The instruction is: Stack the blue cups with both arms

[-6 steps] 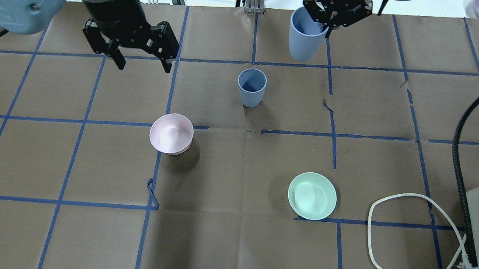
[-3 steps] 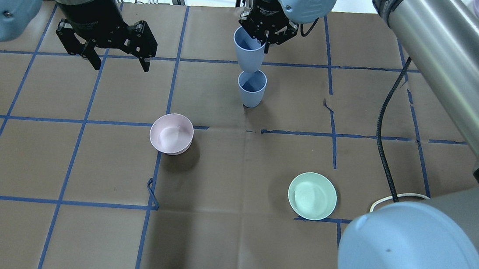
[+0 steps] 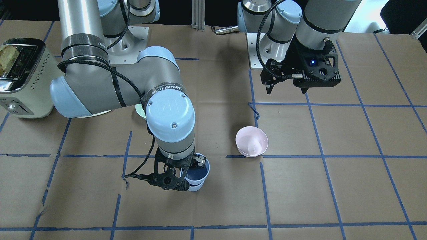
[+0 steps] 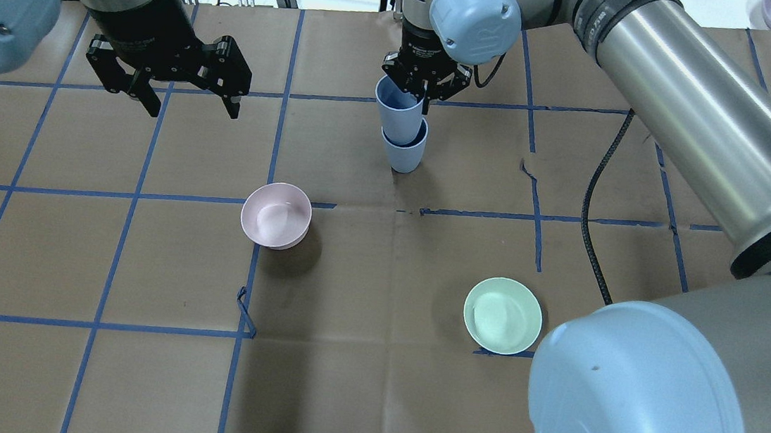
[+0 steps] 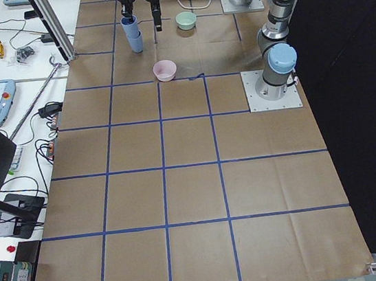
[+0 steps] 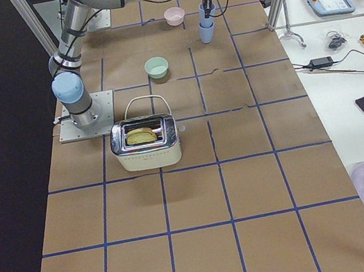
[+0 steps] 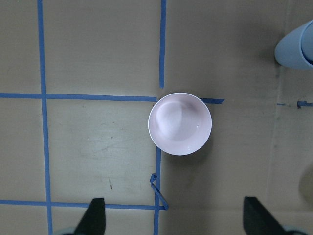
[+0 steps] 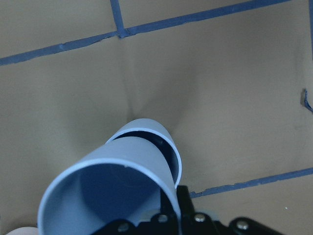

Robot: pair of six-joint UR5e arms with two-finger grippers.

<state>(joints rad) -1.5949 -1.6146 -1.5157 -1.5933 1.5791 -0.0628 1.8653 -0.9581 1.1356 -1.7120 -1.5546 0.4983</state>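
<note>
Two pale blue cups stand at the far middle of the table. My right gripper [image 4: 417,96] is shut on the rim of the upper blue cup [image 4: 395,115], whose base sits partway inside the lower blue cup [image 4: 405,155]; the upper cup leans a little. The right wrist view shows the held cup [image 8: 98,191] inside the lower cup's rim [image 8: 166,139]. From the front the pair [image 3: 200,176] is partly hidden by the right gripper [image 3: 187,170]. My left gripper [image 4: 194,110] is open and empty, hovering well to the left of the cups, with its fingertips [image 7: 95,215] spread above the pink bowl.
A pale pink bowl [image 4: 276,214] stands left of centre and a mint-green bowl [image 4: 502,315] nearer, to the right. A toaster [image 3: 20,80] is right of centre. The right arm's elbow [image 4: 629,403] and black cable [image 4: 594,215] span the right side.
My right gripper has lowered the held cup into the standing cup; half a second ago its base was just at the rim. The left gripper has barely moved.
</note>
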